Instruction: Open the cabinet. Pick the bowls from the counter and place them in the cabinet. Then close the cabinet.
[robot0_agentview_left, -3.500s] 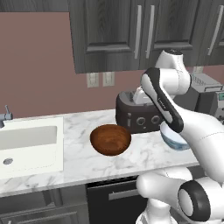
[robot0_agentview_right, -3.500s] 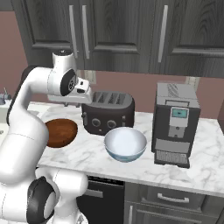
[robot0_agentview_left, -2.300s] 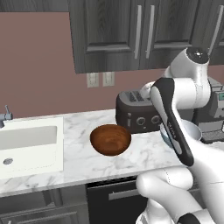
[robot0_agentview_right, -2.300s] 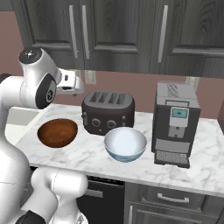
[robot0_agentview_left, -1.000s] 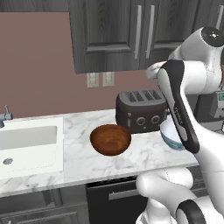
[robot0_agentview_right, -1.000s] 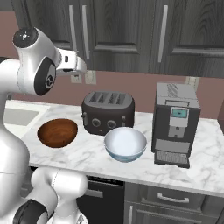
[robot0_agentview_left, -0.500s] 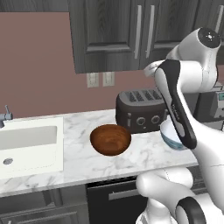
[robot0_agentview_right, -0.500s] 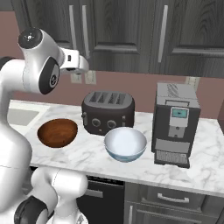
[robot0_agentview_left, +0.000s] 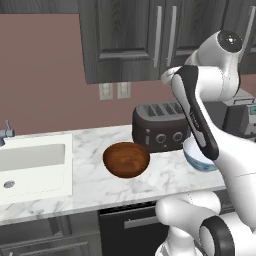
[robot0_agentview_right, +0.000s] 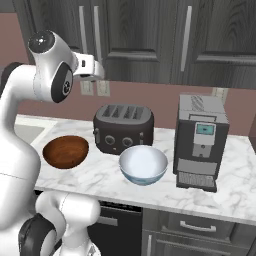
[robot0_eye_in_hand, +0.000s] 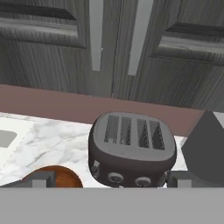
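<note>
a: where's the claw?

b: raised in front of the cabinet. in the hand view its two dark tips sit at the bottom, wide apart, with nothing between them. spread fully, carrying nothing.

a: and the cabinet doors?

b: both shut. in the hand view two long silver bar handles run side by side at 12 o'clock, either side of the seam where the doors meet.

a: the bowls?

b: both on the counter. in the left base view the brown wooden bowl sits upright near the middle, and the white bowl with the blue outside is at its 3 o'clock, partly behind the arm. they're apart, not touching.

a: what's around them?

b: a dark toaster stands at the back of the counter. in the right base view the brown bowl is at the toaster's 8 o'clock and the white one at its 5 o'clock, just in front. a coffee machine stands at 3 o'clock of the white bowl, close beside it. in the left base view the white sink is set into the counter at 9 o'clock of the brown bowl, well apart.
</note>
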